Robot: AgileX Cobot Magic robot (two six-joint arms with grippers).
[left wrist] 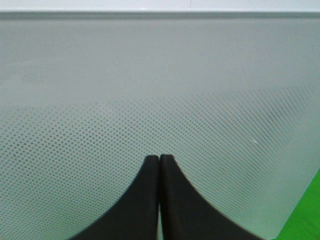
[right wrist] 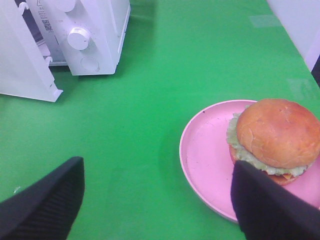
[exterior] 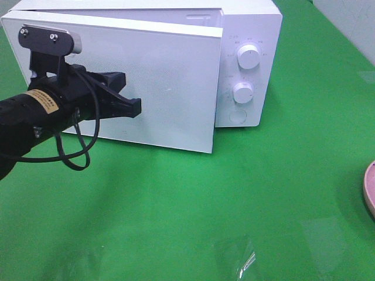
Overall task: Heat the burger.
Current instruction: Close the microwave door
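The burger [right wrist: 277, 132], with a domed brown-orange bun and lettuce at its edge, lies on a pink plate [right wrist: 207, 155] on the green table. My right gripper [right wrist: 157, 167] hangs open above the table; one finger stands just in front of the burger and nothing is between the fingers. The white microwave [exterior: 246, 35] stands at the back with its door [exterior: 170, 88] partly swung out. My left gripper [exterior: 137, 108] is shut and empty, its tips [left wrist: 159, 159] at the door's dotted outer face [left wrist: 160, 90].
Two knobs [exterior: 248, 57] and a button sit on the microwave's right panel. Only a sliver of the pink plate [exterior: 370, 187] shows at the right edge of the high view. A crumpled clear film [exterior: 246, 260] lies at the table's front.
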